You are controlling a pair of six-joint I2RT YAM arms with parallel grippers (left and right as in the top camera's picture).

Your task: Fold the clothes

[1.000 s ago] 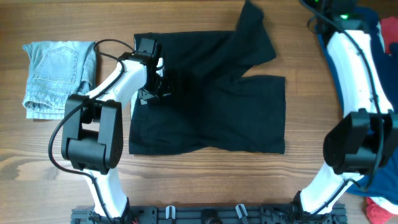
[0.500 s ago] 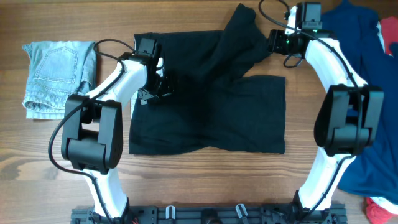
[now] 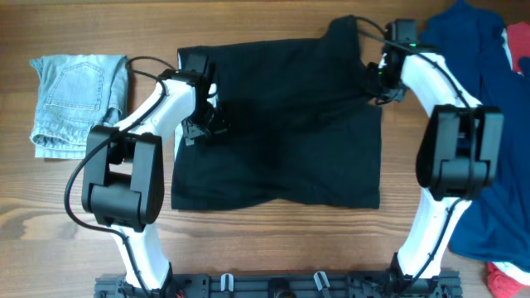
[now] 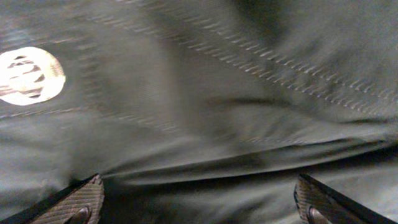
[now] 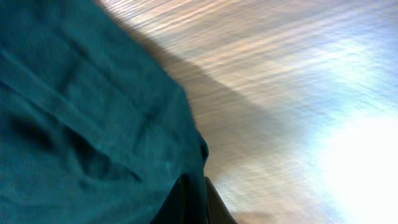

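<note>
A wooden table [image 3: 273, 248] carries the black garment [image 3: 281, 141], spread flat at its centre, slightly longer left to right, with a leg pointing to the far edge. A royal-blue cloth [image 3: 509, 91] lies to its right and folded denim [image 3: 79, 99] to its left. The left gripper [image 3: 211, 116] hangs spread wide over the fabric; the right gripper [image 3: 374, 79] pinches its far right edge.

no legible text, round label [image 4: 28, 76] on black garment [image 4: 249, 93] blurred
</note>
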